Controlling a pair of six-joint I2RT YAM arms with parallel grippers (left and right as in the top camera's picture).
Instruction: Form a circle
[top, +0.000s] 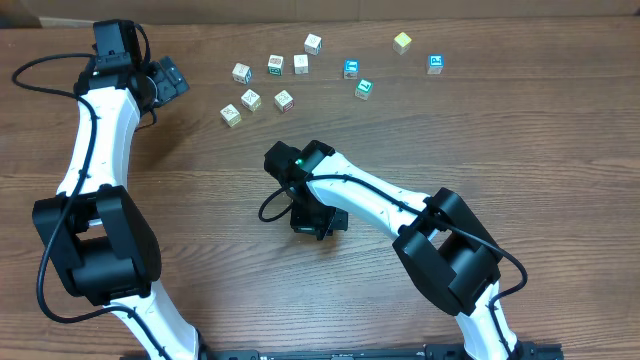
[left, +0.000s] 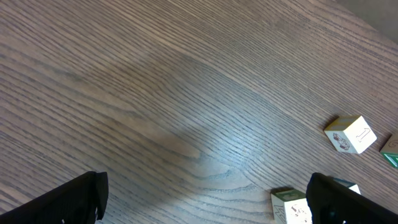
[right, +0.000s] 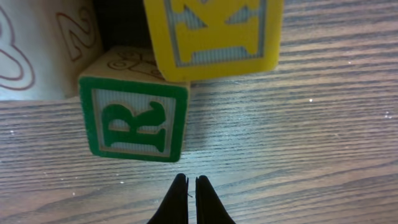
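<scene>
The right wrist view shows part of the circle from close up: a green R cube (right: 134, 127), a yellow cube (right: 211, 37) and a white cube with red marks (right: 37, 50), packed together. My right gripper (right: 191, 186) is shut and empty just in front of the green cube. From overhead the right gripper (top: 318, 220) sits mid-table and its arm hides this clump. My left gripper (top: 166, 79) is open at the far left, with bare wood between its fingers (left: 74, 199).
Several loose small cubes lie scattered along the far side of the table, from a tan one (top: 231, 115) to a blue-marked one (top: 436, 64). In the left wrist view, one loose cube (left: 351, 134) lies apart and another (left: 291, 206) sits by the right finger.
</scene>
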